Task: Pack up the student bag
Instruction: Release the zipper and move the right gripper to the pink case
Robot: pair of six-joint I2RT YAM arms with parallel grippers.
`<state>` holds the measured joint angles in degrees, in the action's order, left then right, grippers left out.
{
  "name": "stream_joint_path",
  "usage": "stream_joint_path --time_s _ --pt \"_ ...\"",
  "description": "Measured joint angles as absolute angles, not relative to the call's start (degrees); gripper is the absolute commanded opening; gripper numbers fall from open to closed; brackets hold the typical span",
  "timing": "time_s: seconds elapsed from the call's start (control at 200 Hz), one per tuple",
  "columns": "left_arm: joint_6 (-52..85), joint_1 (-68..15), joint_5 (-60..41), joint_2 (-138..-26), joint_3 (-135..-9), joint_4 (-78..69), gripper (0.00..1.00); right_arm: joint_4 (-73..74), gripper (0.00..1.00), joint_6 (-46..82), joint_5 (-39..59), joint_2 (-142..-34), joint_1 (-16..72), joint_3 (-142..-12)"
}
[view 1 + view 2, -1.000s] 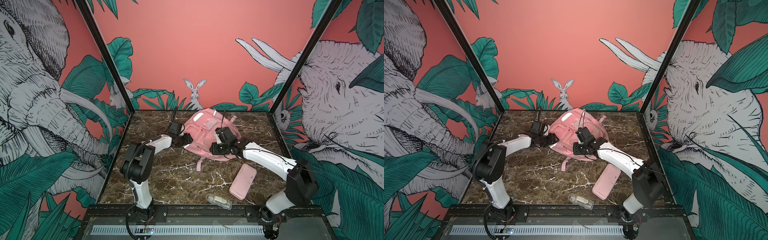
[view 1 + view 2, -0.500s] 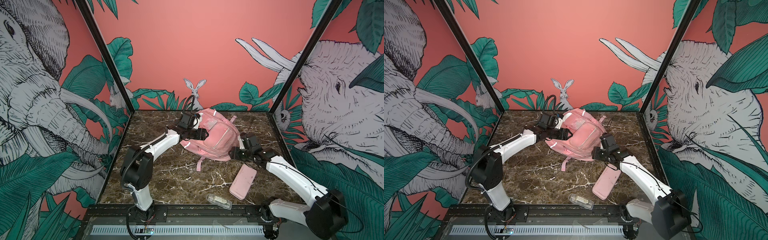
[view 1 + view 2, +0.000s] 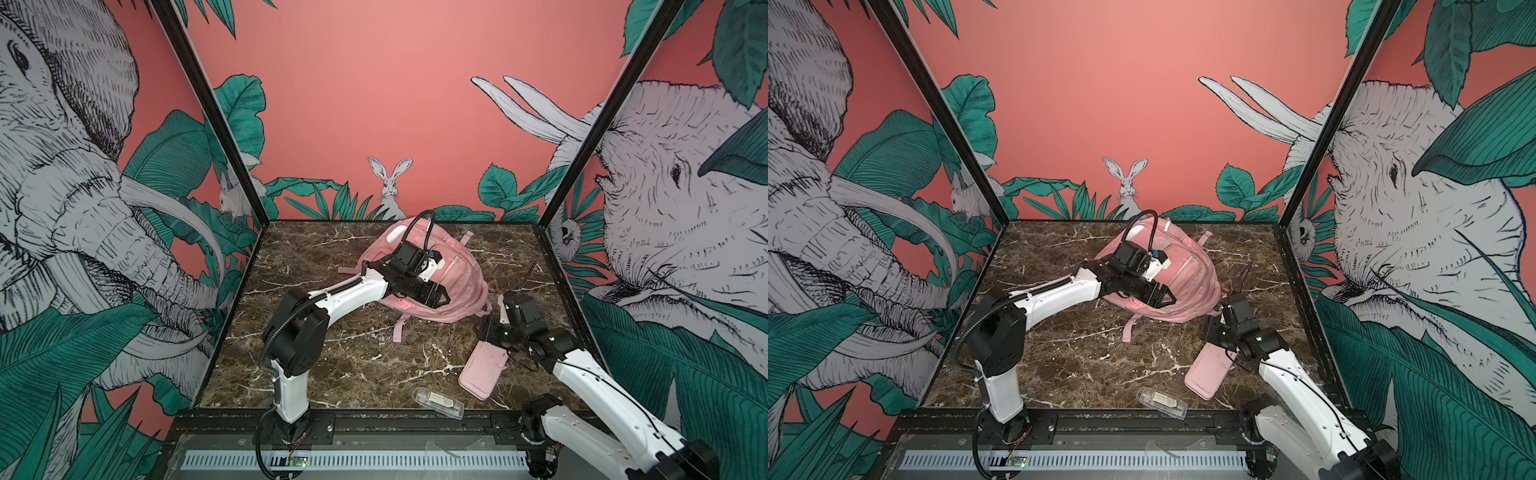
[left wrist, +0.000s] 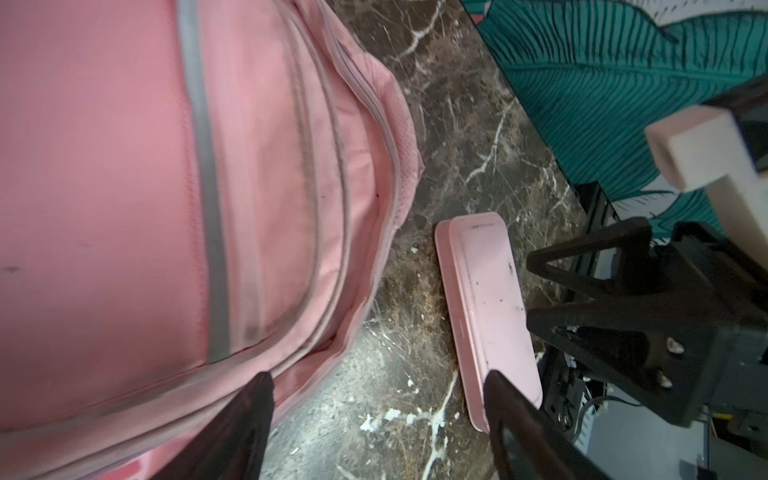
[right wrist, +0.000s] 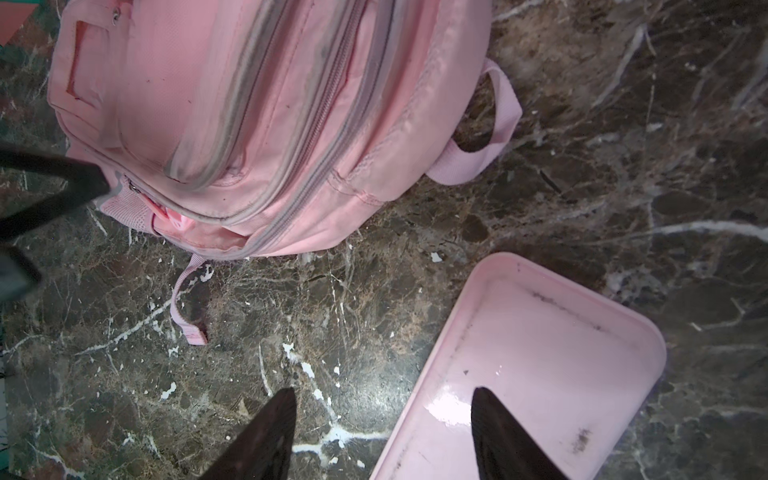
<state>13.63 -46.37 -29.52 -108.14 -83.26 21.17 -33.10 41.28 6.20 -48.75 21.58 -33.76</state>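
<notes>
Student bag (image 3: pixel 461 282): laid front-up at the rear middle of the table (image 3: pixel 353 361), in both top views; a loose strap (image 3: pixel 400 330) is trailed toward the front.
Bag pockets: a grey zip along the bag's edge is seen parted in the wrist views, but none of the contents is shown.
Pencil case (image 3: pixel 484 370): flat, pink and closed, laid on the table to the front right of the bag and apart from it (its contents are hidden).
Clear packet (image 3: pixel 437 402): laid near the front edge, just beside the near end of the pencil case; a pale printed item is seen inside, too small to be read.
Left gripper (image 4: pixel 378 376): held over the bag's front edge, jaws spread apart, nothing gripped.
Right gripper (image 5: pixel 384 392): held low over the far end of the pencil case, jaws spread apart, nothing between them; contact with the case cannot be told.
Surface: dark brown marble with white veins, dotted with small white flecks.
Room: coral walls (image 3: pixel 374 83) painted with elephants, green leaves and a rabbit (image 3: pixel 389 183) at the back; black frame posts are set at the rear corners.
</notes>
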Motion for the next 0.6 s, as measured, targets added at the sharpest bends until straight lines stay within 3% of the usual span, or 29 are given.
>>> stream_joint_path --time_s 0.305,0.6 --pt "13.47 -49.76 -33.93 -112.88 -83.44 22.48 0.81 -35.44 0.68 45.60 5.17 -37.32 21.58 -27.81" --pt "13.50 -50.09 -35.20 -116.07 -83.44 24.03 0.81 -34.70 0.68 48.51 7.99 -37.58 21.58 -22.87"
